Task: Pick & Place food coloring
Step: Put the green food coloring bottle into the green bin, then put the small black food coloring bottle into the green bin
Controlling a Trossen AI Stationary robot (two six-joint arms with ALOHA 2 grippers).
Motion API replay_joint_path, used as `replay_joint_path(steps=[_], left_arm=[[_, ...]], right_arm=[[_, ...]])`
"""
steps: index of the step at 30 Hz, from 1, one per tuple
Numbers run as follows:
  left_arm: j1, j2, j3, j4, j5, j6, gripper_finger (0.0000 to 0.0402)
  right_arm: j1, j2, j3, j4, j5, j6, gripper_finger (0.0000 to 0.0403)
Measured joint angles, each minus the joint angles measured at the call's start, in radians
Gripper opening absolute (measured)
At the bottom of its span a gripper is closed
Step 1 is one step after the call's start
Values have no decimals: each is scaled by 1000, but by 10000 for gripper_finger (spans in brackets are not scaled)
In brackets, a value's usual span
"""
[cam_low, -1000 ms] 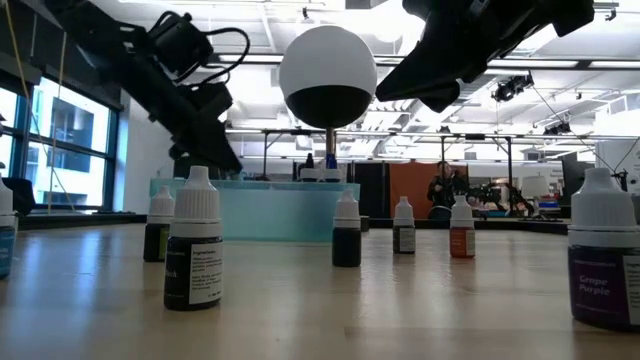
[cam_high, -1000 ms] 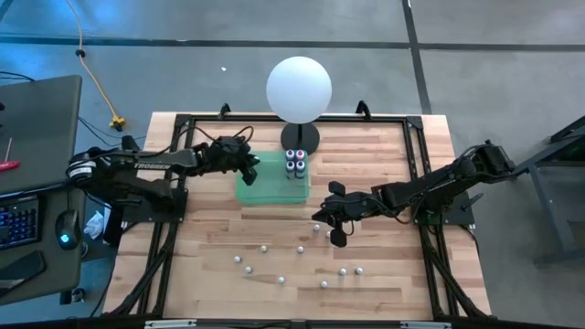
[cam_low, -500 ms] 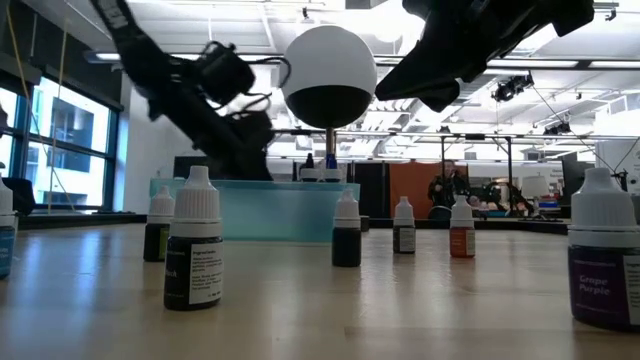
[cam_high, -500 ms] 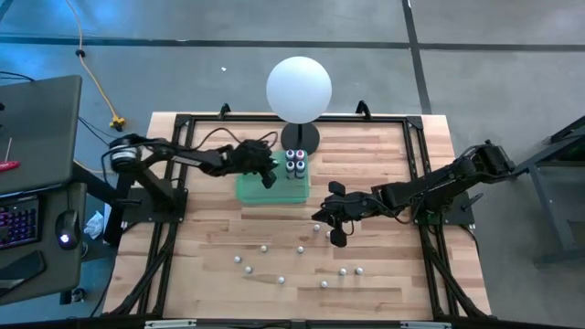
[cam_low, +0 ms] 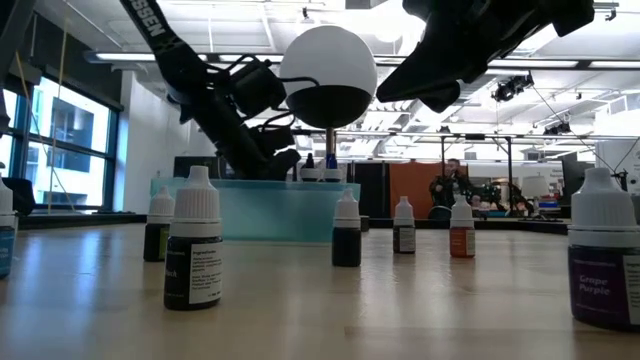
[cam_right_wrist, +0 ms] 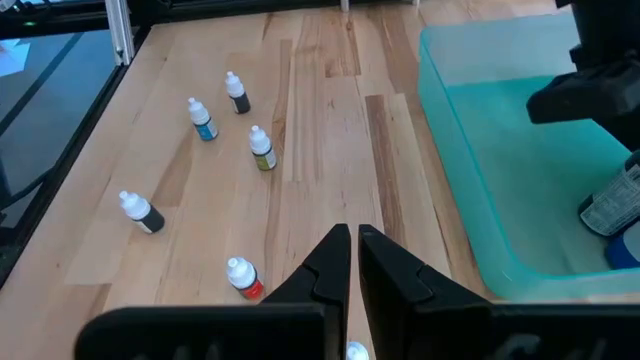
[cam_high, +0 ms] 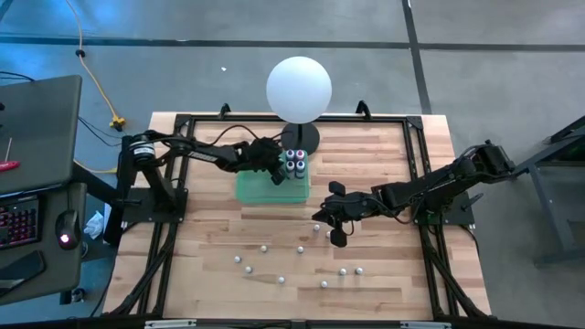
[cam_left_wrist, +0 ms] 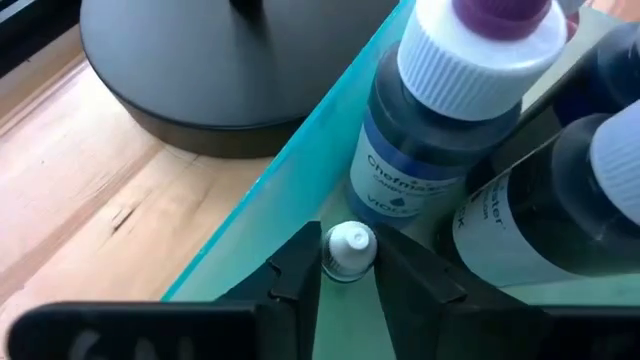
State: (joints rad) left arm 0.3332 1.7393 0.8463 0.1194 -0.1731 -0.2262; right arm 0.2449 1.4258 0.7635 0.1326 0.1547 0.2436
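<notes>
The food coloring is several tiny bottles with white caps. Some stand loose on the table's near half (cam_high: 280, 279), (cam_low: 193, 240). A few larger, purple-topped ones (cam_high: 294, 164) (cam_left_wrist: 455, 110) stand in the right end of a green tray (cam_high: 251, 189). My left gripper (cam_high: 274, 172) (cam_left_wrist: 348, 268) is over the tray beside those bottles, opening around one small bottle (cam_left_wrist: 349, 247). My right gripper (cam_high: 327, 215) (cam_right_wrist: 355, 242) hovers shut above the table's middle, near two loose bottles (cam_high: 318, 227). My left gripper has the small bottle's white cap (cam_left_wrist: 349, 240) between its two fingers (cam_left_wrist: 300, 270), coming slanting from above and the table's left. The bottle's body is hidden under the fingers. Whether it rests on the tray floor I cannot tell.
A white globe lamp (cam_high: 298, 89) on a dark round base (cam_left_wrist: 200, 70) stands just behind the tray. A black frame runs along the table edges (cam_high: 416, 155). Bare wood lies left of the loose bottles (cam_right_wrist: 330, 110). A desk with a keyboard is off the table's left.
My left gripper has moved along the tray toward the table's right, from the tray's left end to the bottles standing at its right end, and a little lower, opening slightly. My right arm has kept still.
</notes>
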Motion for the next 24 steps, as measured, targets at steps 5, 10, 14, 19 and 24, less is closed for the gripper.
replay_joint_path(steps=[5, 10, 14, 19, 24], left_arm=[[0, 0, 0, 0, 5, 6, 124], [0, -54, -1, -33, 59, 16, 128], [0, -177, -1, -115, 63, 17, 128], [0, -377, 0, -255, 166, 30, 129], [-2, -543, 0, -388, 329, 42, 129]], right_arm=[[0, 0, 0, -1, 0, 0, 16], [-3, 0, 0, 12, 3, -35, 16], [-3, 0, 0, 41, 44, -68, 16], [-3, 0, 0, 90, -7, -61, 16], [-2, 0, 0, 92, -54, -61, 21]])
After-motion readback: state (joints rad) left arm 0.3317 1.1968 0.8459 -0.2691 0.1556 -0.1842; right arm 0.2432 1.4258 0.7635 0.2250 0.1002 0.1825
